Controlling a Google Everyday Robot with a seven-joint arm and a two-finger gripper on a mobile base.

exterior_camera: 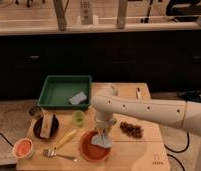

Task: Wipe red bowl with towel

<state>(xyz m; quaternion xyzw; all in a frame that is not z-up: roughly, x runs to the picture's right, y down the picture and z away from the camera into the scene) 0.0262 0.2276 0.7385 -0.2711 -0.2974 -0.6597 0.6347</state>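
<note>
The red bowl (93, 147) sits near the front edge of the wooden table (139, 150), at centre. A grey-blue towel (101, 140) hangs into the bowl's right side. My gripper (104, 129) points down right above the bowl and is shut on the towel's top. The white arm (144, 108) reaches in from the right across the table.
A green bin (64, 92) with a grey sponge (78, 98) stands at the back left. A small green cup (79, 117), a dark plate (45, 127) with a packet, a banana (65, 138), a fork (59, 154), an orange bowl (23, 148) and dark grapes (132, 129) lie around.
</note>
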